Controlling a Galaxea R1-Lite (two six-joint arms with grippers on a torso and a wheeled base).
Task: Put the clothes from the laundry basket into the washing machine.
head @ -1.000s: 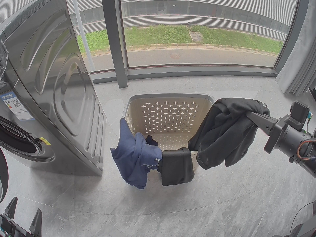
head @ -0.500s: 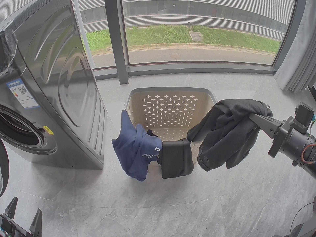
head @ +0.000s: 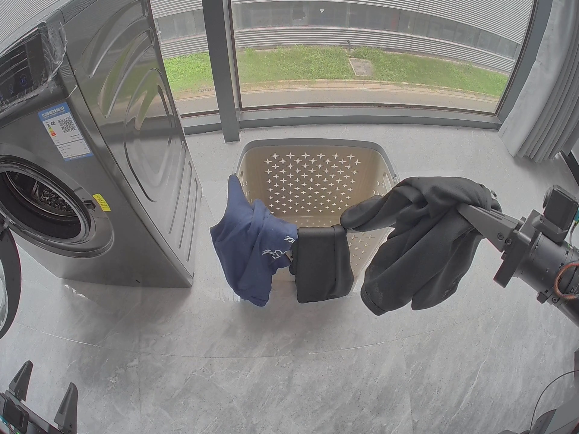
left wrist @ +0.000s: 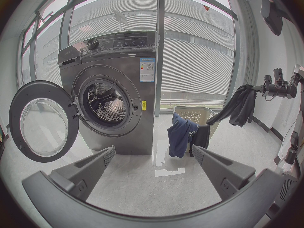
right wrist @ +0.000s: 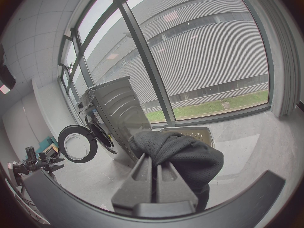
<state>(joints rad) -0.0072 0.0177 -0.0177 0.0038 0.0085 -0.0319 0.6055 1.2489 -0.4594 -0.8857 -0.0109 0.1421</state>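
A dark grey garment (head: pixel 422 242) hangs in the air at the right, one end trailing to the beige laundry basket's (head: pixel 313 176) rim. My right gripper (head: pixel 476 212) is shut on that dark grey garment (right wrist: pixel 177 152). A blue garment (head: pixel 250 248) and a black one (head: pixel 322 263) are draped over the basket's near rim. The grey washing machine (head: pixel 120 128) stands at the left with its drum (left wrist: pixel 106 103) exposed and its round door (left wrist: pixel 42 121) swung wide. My left gripper (head: pixel 42 390) sits low at the bottom left, open and holding nothing, with the washing machine and basket (left wrist: pixel 193 116) ahead of it.
A large window (head: pixel 362 43) with a dark post (head: pixel 220 55) runs behind the basket. A grey curtain (head: pixel 543 103) hangs at the far right. Bare grey floor (head: pixel 289 369) lies between me and the basket and in front of the machine.
The head view has shifted, bringing more of the washing machine front into sight. The right gripper keeps the dark garment raised, whose trailing sleeve is still at the basket's rim.
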